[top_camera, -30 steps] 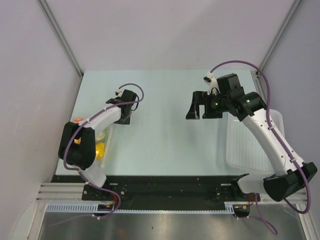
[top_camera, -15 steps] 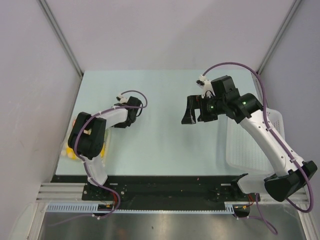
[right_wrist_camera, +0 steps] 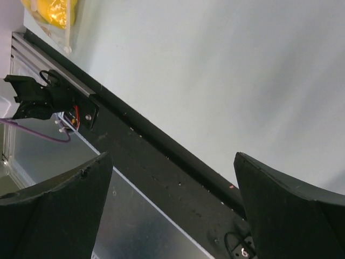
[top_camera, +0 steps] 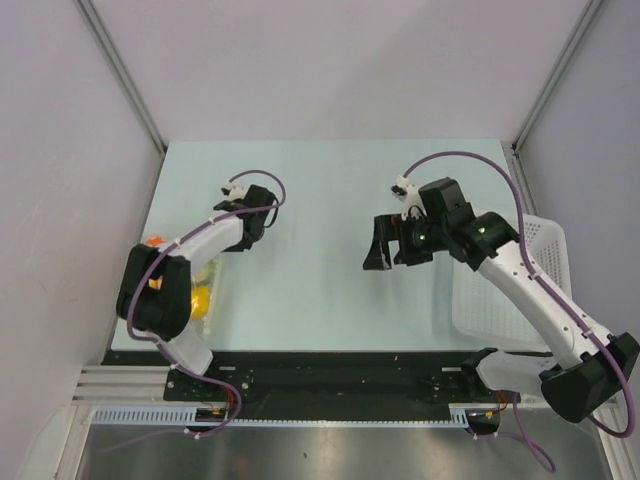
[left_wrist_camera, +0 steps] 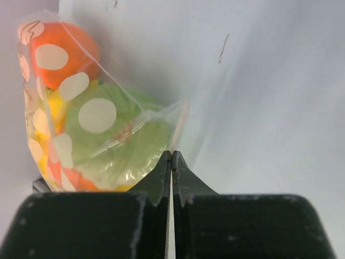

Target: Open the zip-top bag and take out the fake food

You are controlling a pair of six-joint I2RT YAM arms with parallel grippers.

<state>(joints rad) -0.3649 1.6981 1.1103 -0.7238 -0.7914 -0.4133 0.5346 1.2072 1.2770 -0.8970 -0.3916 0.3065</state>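
Closing is the change: from above, the left end effector (top_camera: 245, 235), fingers apart a second ago, now has them together left of centre. The bag (top_camera: 205, 292) lies at the worktop's (top_camera: 320, 180) lower-left corner, partly under that arm. The right end effector (top_camera: 390, 255) has drifted down and left, wide apart and empty. Left wrist: the jaws meet on a thin flap of the bag (left_wrist_camera: 180, 116), with the food (left_wrist_camera: 113, 129) inside it at upper left. This looks like a first pinch for pulling the bag open; whether the flap is the zip edge I cannot tell. Right wrist: the spread end effector (right_wrist_camera: 172, 162) hangs over the middle of the worktop, well apart from the bag (right_wrist_camera: 51, 13) in the upper-left corner.
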